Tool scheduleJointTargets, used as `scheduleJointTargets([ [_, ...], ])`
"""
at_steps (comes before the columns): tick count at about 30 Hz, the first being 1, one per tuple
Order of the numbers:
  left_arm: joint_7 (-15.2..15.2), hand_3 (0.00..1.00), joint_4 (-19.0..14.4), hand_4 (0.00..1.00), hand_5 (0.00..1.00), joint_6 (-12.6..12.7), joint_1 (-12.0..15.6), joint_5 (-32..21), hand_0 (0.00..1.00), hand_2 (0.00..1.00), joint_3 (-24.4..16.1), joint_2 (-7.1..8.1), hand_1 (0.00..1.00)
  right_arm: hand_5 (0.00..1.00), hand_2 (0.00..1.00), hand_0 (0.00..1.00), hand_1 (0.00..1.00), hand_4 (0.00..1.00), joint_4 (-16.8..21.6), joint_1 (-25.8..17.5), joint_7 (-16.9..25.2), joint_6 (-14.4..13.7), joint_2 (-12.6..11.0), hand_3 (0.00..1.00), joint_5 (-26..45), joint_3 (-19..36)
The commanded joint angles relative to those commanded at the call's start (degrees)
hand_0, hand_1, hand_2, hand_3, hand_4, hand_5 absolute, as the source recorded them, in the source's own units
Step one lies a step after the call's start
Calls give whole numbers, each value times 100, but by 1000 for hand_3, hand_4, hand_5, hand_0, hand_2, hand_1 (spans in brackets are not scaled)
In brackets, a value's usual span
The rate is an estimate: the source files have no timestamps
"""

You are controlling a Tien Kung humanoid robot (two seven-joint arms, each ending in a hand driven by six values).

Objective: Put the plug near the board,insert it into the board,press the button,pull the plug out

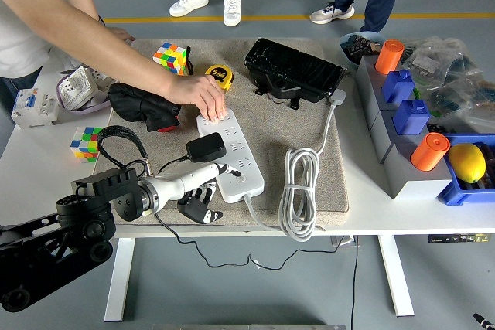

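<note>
The robot's left hand (203,191) reaches in from the lower left over the near edge of the beige mat (309,144), its white forearm ending in dark fingers that curl downward just beside the near left side of the white power strip (230,152). The black plug (205,147) sits right above the hand, next to the strip's left edge; it rests on the mat, not held between thumb and forefinger. Its thin black cable (124,141) loops back to the left over the table (371,210). A person's hand (203,96) presses down on the far end of the strip, holding it flat. The strip's thick white cord (300,195) lies coiled to the right on the mat. Beyond the strip are a yellow tape measure (220,76), a puzzle cube (171,58) and a black box (294,71).
</note>
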Motion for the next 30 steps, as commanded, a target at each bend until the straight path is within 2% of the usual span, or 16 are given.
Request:
scheduleJointTargets([
  [6, 20, 937, 123, 753, 2, -43, -186, -68, 40, 156, 128, -141, 99, 405, 621, 605, 620, 992, 5, 20, 1, 1, -20, 549, 8, -27],
  [15, 86, 931, 395, 754, 2, -80, -332, -49, 40, 161, 231, -259, 103, 405, 621, 607, 620, 992, 5, 7, 2, 0, -23, 549, 15, -15],
  [30, 174, 911, 516, 756, 2, -181, -334, 5, 40, 163, 226, -246, 103, 405, 620, 606, 621, 992, 11, 4, 7, -5, -2, 549, 10, 60],
])
